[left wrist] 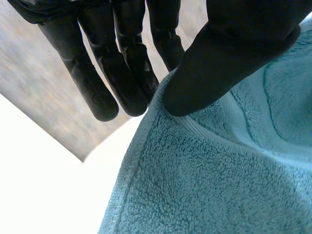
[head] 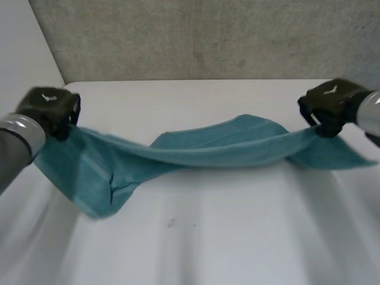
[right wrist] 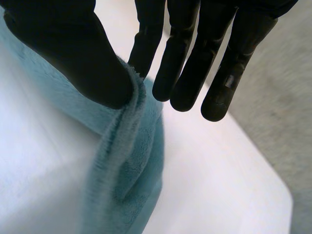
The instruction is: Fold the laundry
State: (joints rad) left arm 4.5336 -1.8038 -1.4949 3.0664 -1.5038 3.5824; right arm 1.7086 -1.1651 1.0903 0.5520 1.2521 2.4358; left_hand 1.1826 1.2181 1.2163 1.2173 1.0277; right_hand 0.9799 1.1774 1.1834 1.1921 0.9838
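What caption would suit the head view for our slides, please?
Left hand and right hand pinch opposite ends of the teal towel above the white table.

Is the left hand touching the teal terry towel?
Touching. The left wrist view shows the left hand pinching the teal terry towel at its edge, thumb against fingers.

The white desk (head: 196,107) runs back to a grey wall (head: 208,35) at its rear edge. A teal towel (head: 225,145) stretches across it from the left edge towards the right edge, its ends held up above the surface by the two hands. A small dark speck (head: 171,223) lies nearer the front edge.
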